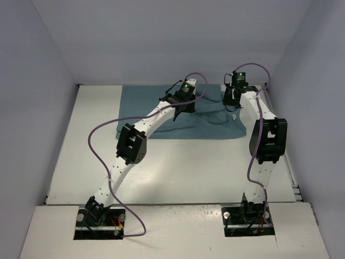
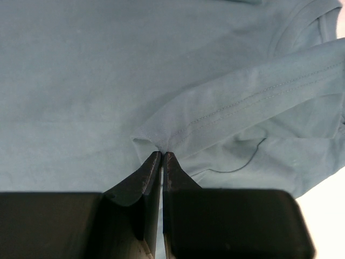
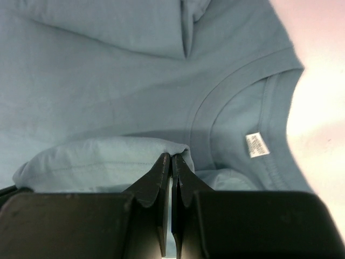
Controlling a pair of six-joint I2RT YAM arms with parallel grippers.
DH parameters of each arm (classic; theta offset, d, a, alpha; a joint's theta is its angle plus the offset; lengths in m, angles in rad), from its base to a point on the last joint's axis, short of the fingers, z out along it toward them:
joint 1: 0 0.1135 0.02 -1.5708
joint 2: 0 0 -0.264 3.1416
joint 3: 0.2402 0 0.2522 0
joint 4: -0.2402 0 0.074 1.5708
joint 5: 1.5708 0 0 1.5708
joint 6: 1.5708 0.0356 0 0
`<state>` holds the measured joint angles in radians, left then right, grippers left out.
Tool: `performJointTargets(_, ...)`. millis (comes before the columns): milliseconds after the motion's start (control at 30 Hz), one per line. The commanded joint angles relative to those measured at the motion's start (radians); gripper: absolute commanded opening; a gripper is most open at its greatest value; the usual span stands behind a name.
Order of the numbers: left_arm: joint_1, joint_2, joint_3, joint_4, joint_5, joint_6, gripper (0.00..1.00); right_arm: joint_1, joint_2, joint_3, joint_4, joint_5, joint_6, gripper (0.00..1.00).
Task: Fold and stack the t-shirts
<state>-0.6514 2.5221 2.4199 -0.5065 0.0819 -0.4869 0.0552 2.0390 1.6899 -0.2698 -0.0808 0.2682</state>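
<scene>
The teal-blue t-shirt [image 1: 156, 102] lies spread at the far side of the table. My left gripper [image 1: 185, 108] is shut on a pinched fold of its hemmed edge [image 2: 226, 110], seen in the left wrist view with the tips [image 2: 162, 155] closed on the cloth. My right gripper [image 1: 233, 106] is shut on a fold of the t-shirt [image 3: 108, 156] next to the crew neck collar [image 3: 226, 102]; its tips [image 3: 172, 157] grip the fabric. The small white label [image 3: 257, 144] shows inside the collar.
The white tabletop [image 1: 188, 167] stretches from the shirt to my arm bases. Pale walls close in the back and both sides. A purple cable [image 1: 99, 145] loops off the left arm.
</scene>
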Motion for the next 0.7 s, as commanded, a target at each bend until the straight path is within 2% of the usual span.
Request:
performJointTargets(0, 0.009, -0.061, 0.035, 0.098, 0.023, -0.013, 0.00, -0.016, -0.026, 0.056, 0.015, 0.059, -0.041, 0.00)
performJointTargets(200, 0.009, -0.093, -0.030, 0.193, 0.027, -0.018, 0.00, -0.017, -0.037, 0.084, 0.018, 0.127, -0.062, 0.00)
performJointTargets(667, 0.025, -0.035, 0.012, 0.211, 0.012, -0.022, 0.00, -0.018, 0.076, 0.192, 0.020, 0.103, -0.075, 0.00)
